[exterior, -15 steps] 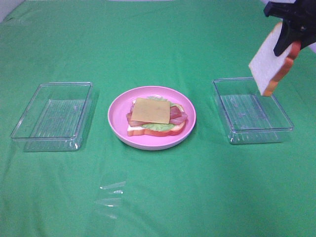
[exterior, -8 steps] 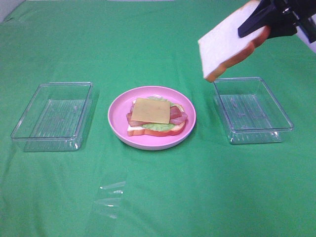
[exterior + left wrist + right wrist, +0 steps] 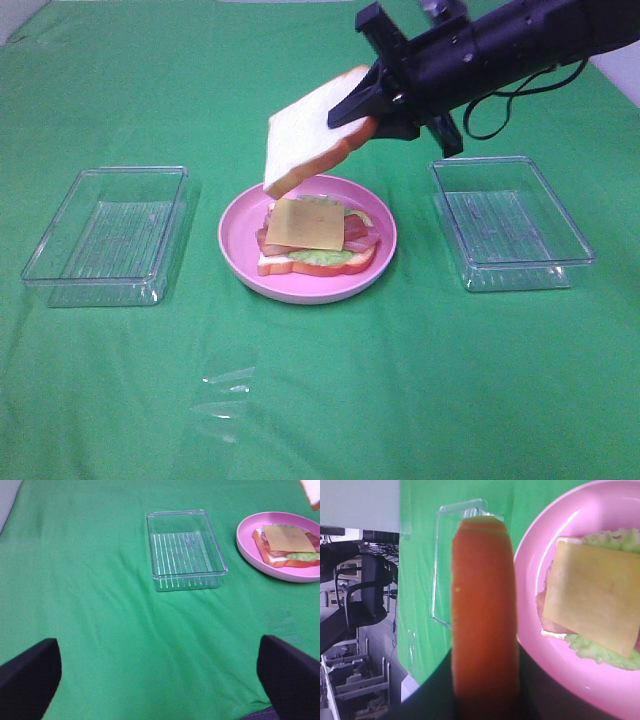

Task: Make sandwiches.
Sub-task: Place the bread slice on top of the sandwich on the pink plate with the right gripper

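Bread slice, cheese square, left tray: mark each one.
bread slice (image 3: 305,128), exterior high view, white face of the held slice.
cheese square (image 3: 305,223), exterior high view, middle of the yellow top.
left tray (image 3: 161,580), left wrist view, its clear near-side wall.

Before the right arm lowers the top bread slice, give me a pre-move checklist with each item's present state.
1. Right gripper shut on the white toy bread slice with orange-brown crust: ok.
2. Slice over the round pink plate: ok.
3. Slice level: not ok, tilted.
4. Yellow cheese square topmost on the stack, uncovered: ok.
5. Left gripper open, away from plate: ok.
6. Slice squared to the bottom bread: cannot tell.
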Robot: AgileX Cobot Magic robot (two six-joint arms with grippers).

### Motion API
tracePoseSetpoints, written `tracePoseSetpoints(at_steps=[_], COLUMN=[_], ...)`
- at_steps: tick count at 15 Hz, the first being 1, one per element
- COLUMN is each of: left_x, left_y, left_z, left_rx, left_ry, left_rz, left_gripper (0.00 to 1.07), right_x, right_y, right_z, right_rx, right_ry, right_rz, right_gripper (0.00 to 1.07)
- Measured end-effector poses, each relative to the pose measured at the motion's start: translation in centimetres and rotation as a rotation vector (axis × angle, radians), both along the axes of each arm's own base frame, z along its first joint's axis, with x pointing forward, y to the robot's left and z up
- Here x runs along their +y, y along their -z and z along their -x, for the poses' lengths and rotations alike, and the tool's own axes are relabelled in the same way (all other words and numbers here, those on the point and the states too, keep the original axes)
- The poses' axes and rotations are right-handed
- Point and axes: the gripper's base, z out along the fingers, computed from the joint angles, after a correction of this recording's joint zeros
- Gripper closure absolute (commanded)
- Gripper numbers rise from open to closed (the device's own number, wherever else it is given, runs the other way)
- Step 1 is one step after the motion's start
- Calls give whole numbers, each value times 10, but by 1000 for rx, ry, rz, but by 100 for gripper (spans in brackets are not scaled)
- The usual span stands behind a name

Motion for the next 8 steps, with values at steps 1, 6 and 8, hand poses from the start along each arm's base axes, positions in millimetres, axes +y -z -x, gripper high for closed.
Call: tracePoseSetpoints(at_steps=[1,6,8], left_x=[0,0,0], left_y=[0,0,0], left_z=[0,0,0], left_rx=[0,0,0], left_ry=[0,0,0], left_rz=[0,0,0], left_gripper=[9,9,9], right_x=[10,22,22], right_y=[13,58,61], right_z=[-4,-16,-18], right_rx=[19,82,80], right_ry=[-15,2,11], right_rz=[-1,33,38], right_gripper=[107,107,107])
